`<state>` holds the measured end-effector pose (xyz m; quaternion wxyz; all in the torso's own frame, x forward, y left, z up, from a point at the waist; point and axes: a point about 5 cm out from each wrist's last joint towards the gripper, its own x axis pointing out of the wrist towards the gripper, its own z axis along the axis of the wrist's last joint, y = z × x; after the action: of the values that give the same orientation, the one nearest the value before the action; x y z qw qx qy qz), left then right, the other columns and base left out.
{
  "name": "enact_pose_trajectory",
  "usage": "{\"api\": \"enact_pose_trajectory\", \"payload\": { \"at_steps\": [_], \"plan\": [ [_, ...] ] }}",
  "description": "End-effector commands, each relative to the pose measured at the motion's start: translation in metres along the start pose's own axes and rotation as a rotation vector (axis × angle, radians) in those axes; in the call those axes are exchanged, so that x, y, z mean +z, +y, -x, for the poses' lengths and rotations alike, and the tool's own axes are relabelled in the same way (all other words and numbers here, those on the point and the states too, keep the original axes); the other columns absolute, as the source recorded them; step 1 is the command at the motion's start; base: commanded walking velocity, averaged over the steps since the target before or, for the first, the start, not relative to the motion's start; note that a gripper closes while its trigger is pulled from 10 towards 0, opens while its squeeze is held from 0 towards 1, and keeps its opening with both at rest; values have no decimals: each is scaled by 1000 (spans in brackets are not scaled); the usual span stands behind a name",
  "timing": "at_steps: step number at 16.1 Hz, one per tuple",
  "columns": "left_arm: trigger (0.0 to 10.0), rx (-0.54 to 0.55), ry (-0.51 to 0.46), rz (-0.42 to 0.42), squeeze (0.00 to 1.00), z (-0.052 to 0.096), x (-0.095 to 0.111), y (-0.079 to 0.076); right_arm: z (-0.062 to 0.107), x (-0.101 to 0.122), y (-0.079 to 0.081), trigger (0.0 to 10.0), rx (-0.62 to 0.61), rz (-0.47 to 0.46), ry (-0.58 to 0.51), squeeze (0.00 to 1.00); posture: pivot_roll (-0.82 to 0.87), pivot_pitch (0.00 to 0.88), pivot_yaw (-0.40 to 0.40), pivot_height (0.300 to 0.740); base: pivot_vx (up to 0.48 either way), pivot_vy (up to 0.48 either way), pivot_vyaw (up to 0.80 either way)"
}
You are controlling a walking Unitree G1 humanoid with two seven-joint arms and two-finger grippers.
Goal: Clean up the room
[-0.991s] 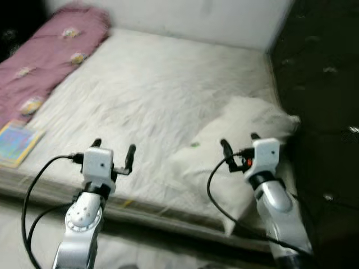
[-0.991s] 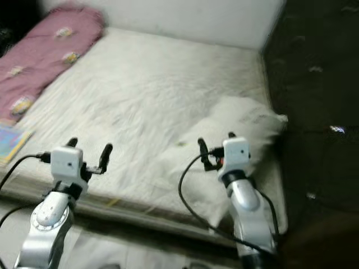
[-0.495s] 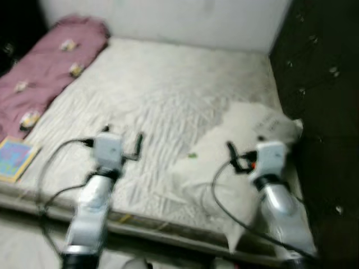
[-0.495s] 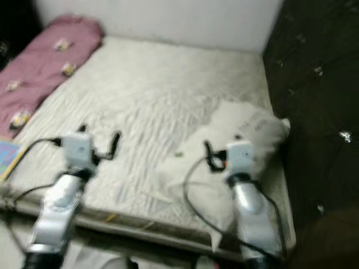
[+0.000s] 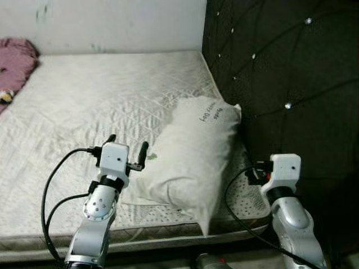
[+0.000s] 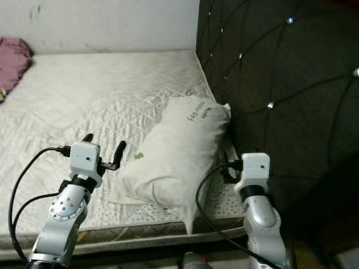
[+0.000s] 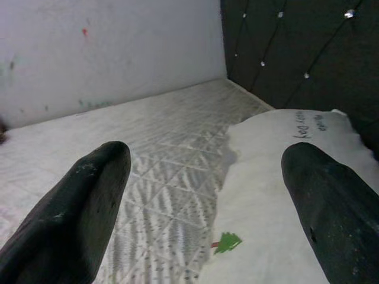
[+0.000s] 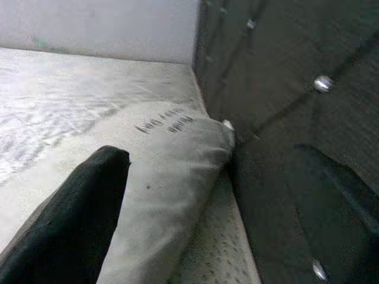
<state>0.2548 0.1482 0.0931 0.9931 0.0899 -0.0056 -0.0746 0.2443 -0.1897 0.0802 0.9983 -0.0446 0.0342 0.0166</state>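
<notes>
The left pincer (image 5: 126,147) is raised over the near part of the bare quilted mattress (image 5: 84,106), its two black fingers spread wide with nothing between them. Just to its right, and slightly beyond the fingertips, lies a white pillow (image 5: 190,151); the right-hand finger stands near the pillow's edge, though contact cannot be confirmed. The pillow rests flat on the mattress, its far end up against the dark tufted headboard (image 5: 280,84) and one near corner hanging past the mattress's front edge. It bears dark printed lettering (image 5: 210,113) at the far end and a small green mark (image 7: 227,241) (tree-shaped in the left wrist view) at the edge nearest the left pincer. The right pincer (image 8: 213,207) is held on the other side of the pillow, low by the mattress's near right corner in front of the headboard; its fingers stand well apart and grip nothing, with the pillow's side directly ahead between them and the headboard's studded panel alongside one finger. Well away to the far left of the left pincer, a pink blanket (image 5: 14,61) lies bunched at the mattress's edge below the white wall (image 5: 112,22). Black cables (image 5: 53,185) loop from both wrists.
</notes>
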Motion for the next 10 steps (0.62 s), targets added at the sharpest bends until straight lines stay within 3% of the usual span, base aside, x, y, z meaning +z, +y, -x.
{"api": "enact_pose_trajectory", "payload": {
  "at_steps": [1, 10],
  "plan": [
    [10000, 14, -11, -14, 0, 1, 3, 1, -5, 9, 8, 10000, 39, 2, -35, 0, -4, 0, 7, 740, 0, 0, 0],
    [10000, 11, 2, -8, 0, 6, 2, 0, -9, 13, 6, 10000, 56, 6, -44, 0, -7, 10, 10, 740, 0, -28, 0]
  ]
}}
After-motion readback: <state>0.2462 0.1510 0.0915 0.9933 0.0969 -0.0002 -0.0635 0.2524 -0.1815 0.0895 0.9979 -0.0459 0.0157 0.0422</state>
